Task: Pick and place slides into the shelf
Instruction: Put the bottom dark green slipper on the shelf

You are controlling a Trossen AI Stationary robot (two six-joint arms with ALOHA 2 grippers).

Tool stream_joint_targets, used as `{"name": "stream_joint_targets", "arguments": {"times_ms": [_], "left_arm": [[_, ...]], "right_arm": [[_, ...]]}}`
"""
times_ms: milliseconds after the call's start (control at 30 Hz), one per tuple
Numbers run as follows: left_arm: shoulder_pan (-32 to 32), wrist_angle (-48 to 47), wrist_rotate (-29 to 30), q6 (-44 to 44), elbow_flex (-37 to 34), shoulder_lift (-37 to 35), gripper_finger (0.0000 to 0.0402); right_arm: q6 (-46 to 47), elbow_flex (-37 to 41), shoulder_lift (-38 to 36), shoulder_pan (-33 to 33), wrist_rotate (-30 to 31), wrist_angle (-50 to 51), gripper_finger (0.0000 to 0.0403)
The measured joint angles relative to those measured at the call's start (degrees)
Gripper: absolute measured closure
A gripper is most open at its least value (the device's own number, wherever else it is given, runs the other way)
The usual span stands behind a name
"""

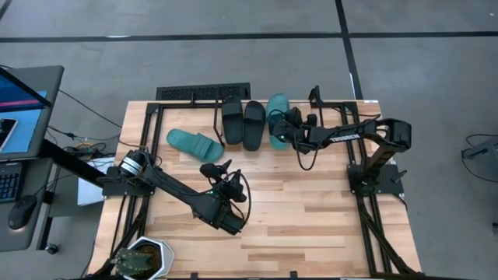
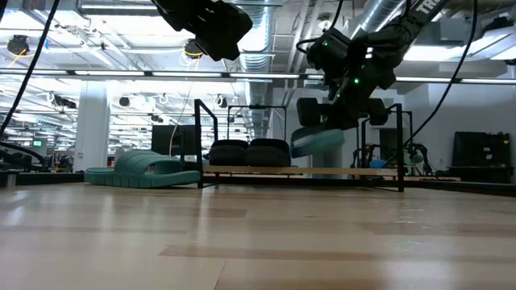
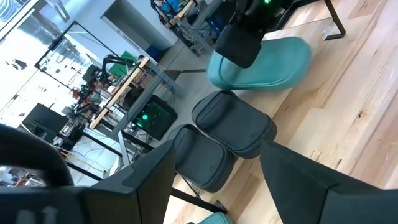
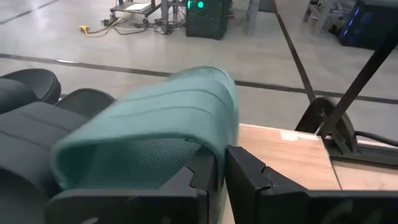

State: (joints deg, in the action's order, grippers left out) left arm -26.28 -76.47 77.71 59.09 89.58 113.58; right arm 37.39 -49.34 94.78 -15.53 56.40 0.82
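Two black slides (image 1: 243,123) lie side by side on the shelf (image 1: 342,103), a black rod rack at the table's far edge. My right gripper (image 1: 282,129) is shut on a teal slide (image 1: 277,110) and holds it over the shelf, just right of the black pair (image 2: 248,151). In the low view this slide (image 2: 318,141) hangs above the rack (image 2: 401,145). The second teal slide (image 1: 194,143) rests sole down on the table left of the rack. My left gripper (image 1: 220,173) hovers open over mid table, facing the black slides (image 3: 233,127). My right gripper pinches the teal slide by the side of its wide strap (image 4: 219,134), one finger under the strap's arch and one outside it. The fingers (image 4: 249,177) come slanting down from the table's right side. The slide is lifted clear of the shelf and tilted, one end lower.
A black slotted grille (image 1: 204,92) lies beyond the table's far edge. A desk with a monitor and keyboard stands off the table's left side, and a bowl-like object (image 1: 144,257) sits at the near left corner. The near half of the table (image 1: 311,222) is bare wood.
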Motion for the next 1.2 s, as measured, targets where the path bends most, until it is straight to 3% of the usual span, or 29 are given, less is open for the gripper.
{"name": "stream_joint_targets", "arguments": {"times_ms": [433,1200], "left_arm": [[0.0,0.02,0.0,0.0,0.0,0.0,0.0177],[0.0,0.0,0.04,0.0,0.0,0.0,0.0177]], "right_arm": [[1.68,0.0,0.12,0.12,-3.19,-0.07,0.0369],[1.16,-0.02,0.12,0.11,-7.07,2.2,0.0276]]}}
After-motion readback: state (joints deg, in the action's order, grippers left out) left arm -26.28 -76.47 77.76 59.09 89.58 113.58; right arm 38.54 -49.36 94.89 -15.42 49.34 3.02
